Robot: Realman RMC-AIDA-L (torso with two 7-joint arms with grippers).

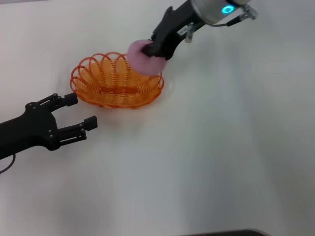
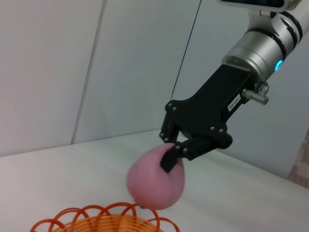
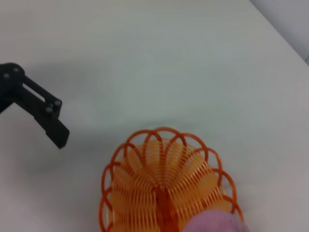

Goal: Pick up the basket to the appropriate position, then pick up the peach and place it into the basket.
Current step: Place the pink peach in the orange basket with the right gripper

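The right gripper point(image 1: 151, 49) is grasping the peach point(image 1: 142, 59) above the basket's point(image 1: 115, 81) rim; the left gripper point(image 1: 82, 111) is waiting beside it, jaws released.

Orange basket point(image 1: 115, 81), pink peach point(image 1: 144, 59)
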